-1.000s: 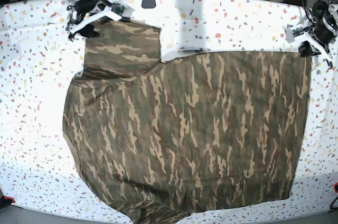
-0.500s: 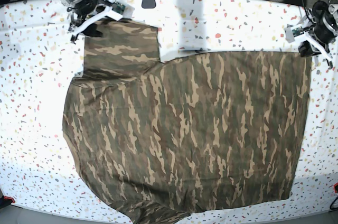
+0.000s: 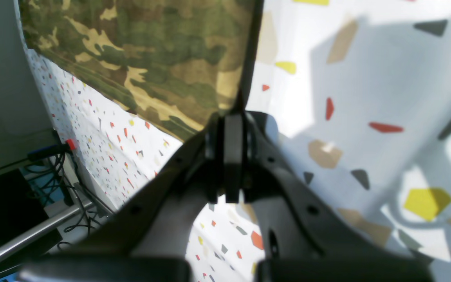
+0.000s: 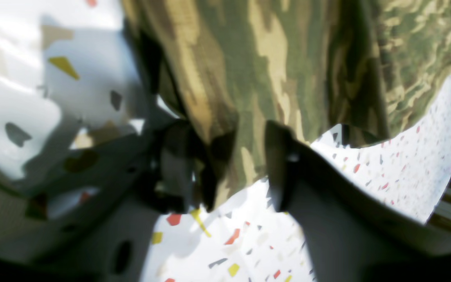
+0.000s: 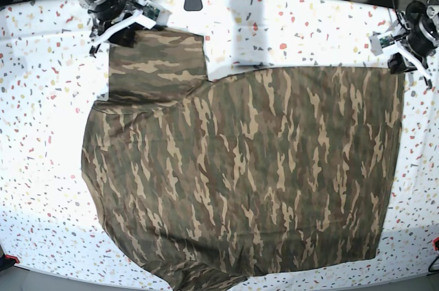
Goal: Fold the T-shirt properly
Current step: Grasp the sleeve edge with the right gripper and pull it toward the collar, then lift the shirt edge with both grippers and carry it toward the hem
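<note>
Across the speckled white table (image 5: 288, 23) the T-shirt (image 5: 240, 167) lies spread flat, filling most of the base view, its camouflage of brown, tan and dark olive running from a sleeve at about 11 o'clock to a straight edge at 3 o'clock; a lower part of the cloth runs off the table's near edge at about 7 o'clock; the right gripper (image 5: 122, 29) sits at the 11 o'clock corner of the sleeve, on the left of the base view; in the right wrist view the right gripper (image 4: 231, 164) has its two dark fingers (image 4: 278, 164) standing apart with a fold of the sleeve cloth between them, the jaws partly drawn in but with a gap showing, and whether they press the cloth I cannot tell from the blur; the left gripper (image 5: 398, 57) rests at the 2 o'clock corner of the shirt, on the right of the base view; in the left wrist view the left gripper (image 3: 231, 156) has its jaws closed together on the thin edge of the shirt (image 3: 151, 58), which rises taut from the pinch toward 12 o'clock; cables and a metal bar (image 3: 33, 231) show off the table at 8 o'clock
</note>
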Available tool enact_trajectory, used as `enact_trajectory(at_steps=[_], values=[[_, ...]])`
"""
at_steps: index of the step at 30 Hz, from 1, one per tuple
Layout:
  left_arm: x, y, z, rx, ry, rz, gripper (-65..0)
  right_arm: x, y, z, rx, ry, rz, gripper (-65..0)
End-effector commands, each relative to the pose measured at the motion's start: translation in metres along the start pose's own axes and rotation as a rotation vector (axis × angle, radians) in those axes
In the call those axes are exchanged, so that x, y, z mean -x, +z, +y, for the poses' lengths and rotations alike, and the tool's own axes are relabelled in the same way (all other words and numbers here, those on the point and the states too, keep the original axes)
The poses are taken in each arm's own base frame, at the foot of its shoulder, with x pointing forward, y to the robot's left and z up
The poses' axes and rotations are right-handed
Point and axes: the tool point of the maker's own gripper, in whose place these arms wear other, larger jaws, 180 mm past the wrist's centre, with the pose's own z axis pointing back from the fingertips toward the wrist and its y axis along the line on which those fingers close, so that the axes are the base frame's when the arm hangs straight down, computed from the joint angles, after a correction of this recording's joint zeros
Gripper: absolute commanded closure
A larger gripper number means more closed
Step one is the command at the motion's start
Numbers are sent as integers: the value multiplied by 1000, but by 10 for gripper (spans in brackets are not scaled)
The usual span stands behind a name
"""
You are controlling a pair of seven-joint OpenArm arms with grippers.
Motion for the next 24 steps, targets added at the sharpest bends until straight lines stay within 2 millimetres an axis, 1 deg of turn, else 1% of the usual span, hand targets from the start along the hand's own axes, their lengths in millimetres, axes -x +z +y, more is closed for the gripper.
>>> enact_trajectory(at_steps=[1,8,16,20,24], values=[[5,3,5,1,-14,6,0,7,1,-7,23,15,30,-189],[5,3,5,1,-14,6,0,7,1,-11,48,-15,25,-3],[5,3,6,-1,-14,6,0,6,2,-20,94,-39,23,0],[0,3,7,-2,-15,-19,0,0,6,-25,101,-78,12,0],[-12,3,7,-2,-15,-88,0,-12,14,-45,160,-197,-17,0]])
